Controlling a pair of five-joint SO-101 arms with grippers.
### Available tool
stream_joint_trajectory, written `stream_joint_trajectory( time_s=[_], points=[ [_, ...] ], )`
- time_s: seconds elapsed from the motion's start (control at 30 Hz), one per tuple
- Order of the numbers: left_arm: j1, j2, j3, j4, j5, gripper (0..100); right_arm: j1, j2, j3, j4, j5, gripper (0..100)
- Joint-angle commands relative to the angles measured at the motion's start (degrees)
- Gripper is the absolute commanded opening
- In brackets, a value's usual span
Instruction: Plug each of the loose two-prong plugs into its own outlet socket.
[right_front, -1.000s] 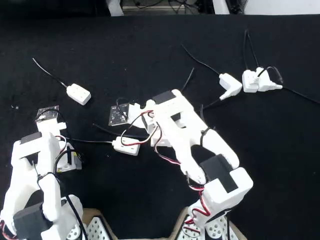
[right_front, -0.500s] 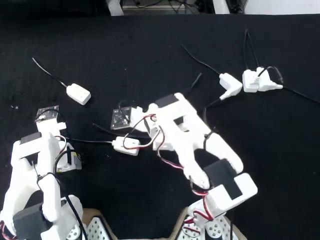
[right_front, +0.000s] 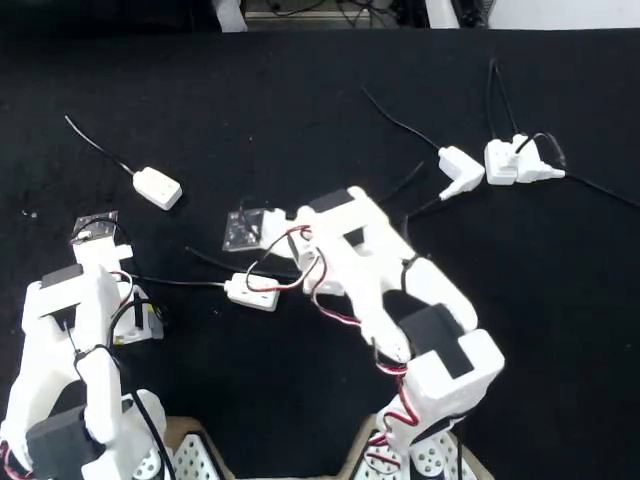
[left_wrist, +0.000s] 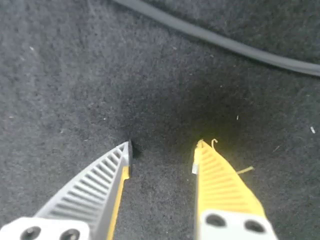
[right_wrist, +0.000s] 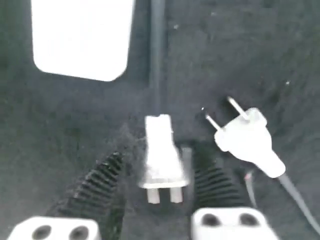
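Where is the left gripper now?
In the left wrist view, the left gripper hangs open over the black cloth, a black cable crossing beyond its tips.

plug (right_wrist: 161, 155): blurred | socket block (right_wrist: 82, 37): cut by frame edge | cable (left_wrist: 225, 44): both ends cut off

A robotics lab bench, by the look of it: a table draped in black cloth (right_front: 300, 80) carries two white printed arms (right_front: 60, 340) with bare red and black servo leads (right_front: 300, 270) and an exposed circuit board (right_front: 243, 228). Loose plugs (right_front: 458, 170) and outlet sockets (right_front: 252, 291) lie spread out like test pieces, and a tangle of cables (right_front: 330, 8) sits beyond the far edge
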Motion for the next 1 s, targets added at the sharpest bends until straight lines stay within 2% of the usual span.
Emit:
stream_joint_trajectory(
  time_s=[0.0,0.17,0.3,0.47,0.57,0.67,0.83,0.97],
  points=[
    [-0.31,0.26,1.63,-0.09,0.35,21,2.46,-3.47,0.92,0.26,-1.76,0.8],
    [-0.31,0.26,1.63,-0.09,0.35,21,2.90,-14.11,6.55,0.35,-2.29,1.0],
    [-0.31,0.26,1.63,-0.09,0.35,21,1.67,-21.41,11.47,-0.44,-8.53,1.1],
    [-0.31,0.26,1.63,-0.09,0.35,21,1.85,-20.18,16.31,-5.19,-11.08,1.8],
    [-0.31,0.26,1.63,-0.09,0.35,21,1.67,-15.69,15.96,-5.45,-10.81,10.8],
    [-0.31,0.26,1.63,-0.09,0.35,21,1.85,-11.74,12.70,-2.37,-9.14,18.8],
    [-0.31,0.26,1.63,-0.09,0.35,21,2.02,-10.33,4.53,8.26,-5.27,19.1],
    [-0.31,0.26,1.63,-0.09,0.35,21,2.02,-10.15,2.68,11.87,-2.29,19.1]
  ],
)
